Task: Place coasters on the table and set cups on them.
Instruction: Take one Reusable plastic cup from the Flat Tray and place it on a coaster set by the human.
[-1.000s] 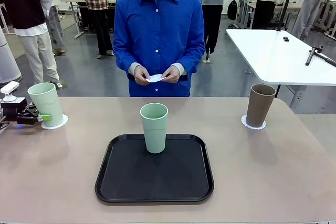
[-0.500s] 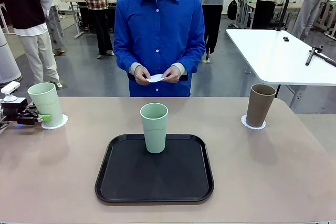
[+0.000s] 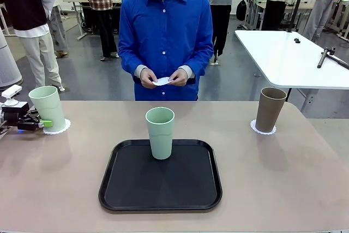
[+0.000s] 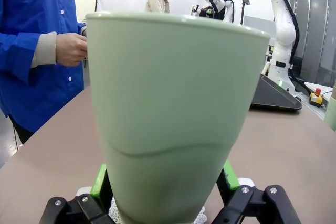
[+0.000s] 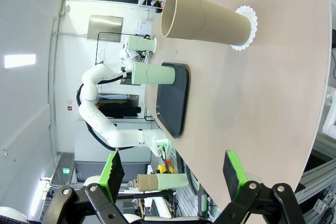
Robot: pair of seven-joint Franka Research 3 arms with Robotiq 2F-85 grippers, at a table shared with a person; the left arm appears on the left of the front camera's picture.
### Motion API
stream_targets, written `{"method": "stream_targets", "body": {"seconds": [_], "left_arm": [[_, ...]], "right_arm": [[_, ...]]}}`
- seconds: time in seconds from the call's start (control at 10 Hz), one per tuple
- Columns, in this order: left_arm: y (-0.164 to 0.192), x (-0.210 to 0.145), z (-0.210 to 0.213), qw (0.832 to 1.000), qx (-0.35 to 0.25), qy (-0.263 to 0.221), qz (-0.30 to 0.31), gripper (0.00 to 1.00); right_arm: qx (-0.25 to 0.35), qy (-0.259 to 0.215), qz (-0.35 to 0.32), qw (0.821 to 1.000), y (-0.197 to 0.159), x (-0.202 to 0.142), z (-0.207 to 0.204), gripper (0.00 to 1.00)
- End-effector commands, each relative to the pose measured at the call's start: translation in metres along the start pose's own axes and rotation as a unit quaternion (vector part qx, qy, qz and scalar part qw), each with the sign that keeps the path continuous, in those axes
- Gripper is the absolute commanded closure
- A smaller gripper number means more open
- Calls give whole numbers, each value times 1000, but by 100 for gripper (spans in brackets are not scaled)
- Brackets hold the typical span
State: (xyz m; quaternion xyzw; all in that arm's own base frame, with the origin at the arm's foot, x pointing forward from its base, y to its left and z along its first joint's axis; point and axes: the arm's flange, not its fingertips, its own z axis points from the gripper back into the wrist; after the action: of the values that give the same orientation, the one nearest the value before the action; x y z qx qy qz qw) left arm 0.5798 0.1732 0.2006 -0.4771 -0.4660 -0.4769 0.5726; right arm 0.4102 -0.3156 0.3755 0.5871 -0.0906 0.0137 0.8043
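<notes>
A black tray (image 3: 163, 186) lies front and centre; a white table (image 3: 283, 58) stands farther back at right.

Mint cup (image 3: 160, 132) on black tray (image 3: 163, 186), brown cup (image 3: 270, 108) on coaster (image 3: 263, 132)

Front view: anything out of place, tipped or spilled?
Nothing tipped or spilled. One pale mint green tumbler stands on the black rectangular tray without a doily. A person holds a white lacy paper doily.
</notes>
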Motion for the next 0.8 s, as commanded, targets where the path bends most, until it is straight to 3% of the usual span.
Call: {"method": "stream_targets", "body": {"seconds": [0.0, 0.7], "left_arm": [[5, 5, 5, 1000, -10, -1, 4, 0], [2, 7, 24, 1000, -9, 1, 14, 0]], "right_arm": [[-4, -1, -1, 1000, 1, 1, 0, 0], [-4, -1, -1, 1000, 1, 1, 0, 0]]}}
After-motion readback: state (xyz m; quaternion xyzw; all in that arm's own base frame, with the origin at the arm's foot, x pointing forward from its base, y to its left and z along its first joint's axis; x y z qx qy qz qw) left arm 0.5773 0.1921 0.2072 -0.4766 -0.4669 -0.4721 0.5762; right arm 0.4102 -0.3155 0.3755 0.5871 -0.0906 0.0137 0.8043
